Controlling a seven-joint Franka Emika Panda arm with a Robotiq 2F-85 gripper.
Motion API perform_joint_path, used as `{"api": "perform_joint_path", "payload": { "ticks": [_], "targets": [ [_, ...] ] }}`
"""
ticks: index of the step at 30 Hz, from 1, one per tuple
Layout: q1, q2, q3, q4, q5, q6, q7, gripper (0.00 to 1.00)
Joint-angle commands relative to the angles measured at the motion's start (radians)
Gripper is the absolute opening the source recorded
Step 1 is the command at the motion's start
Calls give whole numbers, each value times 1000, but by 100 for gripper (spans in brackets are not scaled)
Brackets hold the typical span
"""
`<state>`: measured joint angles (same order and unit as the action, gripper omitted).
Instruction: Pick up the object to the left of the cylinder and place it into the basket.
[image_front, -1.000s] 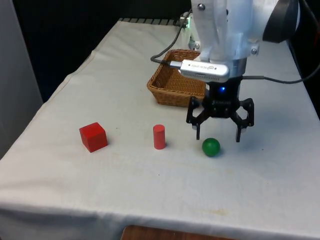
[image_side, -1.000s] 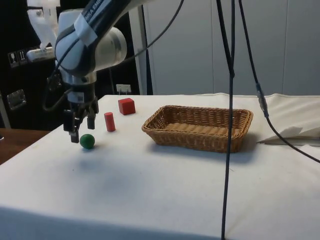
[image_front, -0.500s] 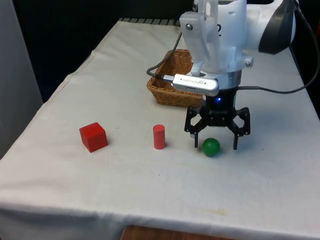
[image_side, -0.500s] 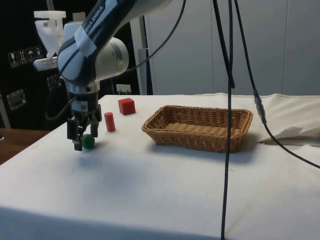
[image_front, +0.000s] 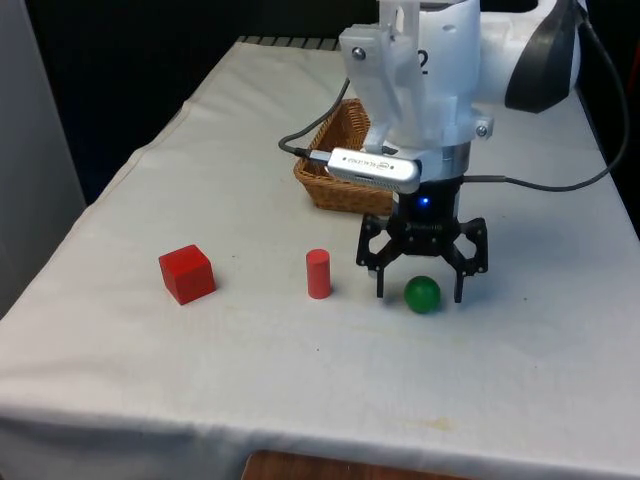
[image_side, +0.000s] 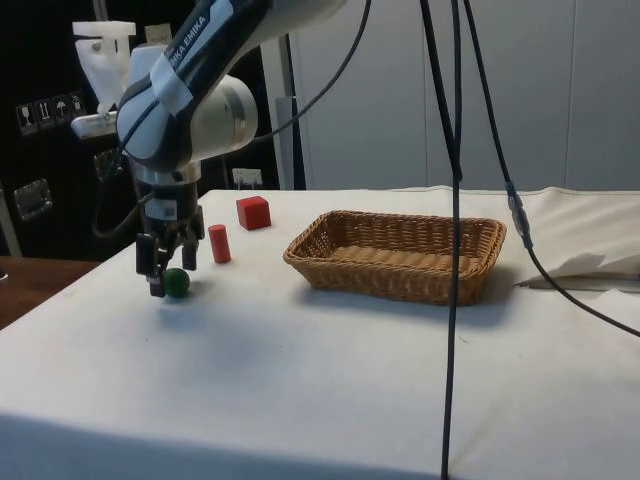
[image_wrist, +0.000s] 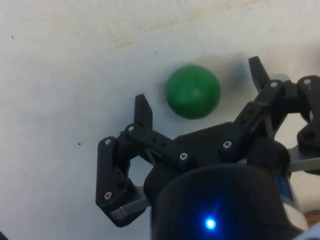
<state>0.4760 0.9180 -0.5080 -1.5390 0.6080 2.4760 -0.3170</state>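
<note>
The red cube (image_front: 186, 273) sits on the white-clothed bench (image_front: 200, 180), well off to the front view's left of the red cylinder (image_front: 318, 273), which stands upright. Nothing touches the cube; in the side view it (image_side: 253, 212) lies beyond the cylinder (image_side: 218, 243), apart from it.

The hand (image_front: 420, 290) is low over the bench on the cylinder's other side, at a green ball (image_front: 422, 294). Its fingers are spread wide, one on each side of the ball, with a gap showing between ball and each fingertip (image_wrist: 144, 111); it grips nothing. In the wrist view the ball (image_wrist: 193, 91) lies on the cloth between the two tips, nearer one than the other. From the side the hand (image_side: 165, 280) reaches down to the bench with the ball (image_side: 177, 282) at its tips.

Behind the hand stands an oblong wicker basket (image_front: 335, 170), (image_side: 398, 255).

The arm's link carries the lettering "EMIKA" (image_side: 190, 37) in the side view.
</note>
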Motion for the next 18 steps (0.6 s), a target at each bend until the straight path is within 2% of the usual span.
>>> {"api": "perform_joint_path", "payload": {
  "ticks": [1,5,6,8,9,11,14,15,17,18],
  "targets": [
    [-5,7,5,8,3,2,-2,100],
    [-4,10,3,11,2,-1,0,100],
    [0,6,0,4,0,0,0,100],
    [-4,11,2,12,2,-1,0,97],
    [-4,11,2,12,1,-1,0,89],
    [-3,11,1,13,1,-1,1,51],
    [0,6,-1,6,0,0,0,19],
    [-3,11,1,13,1,-2,1,19],
    [-3,11,1,13,1,-2,1,0],
    [-3,11,1,13,1,-2,1,0]
  ]
}}
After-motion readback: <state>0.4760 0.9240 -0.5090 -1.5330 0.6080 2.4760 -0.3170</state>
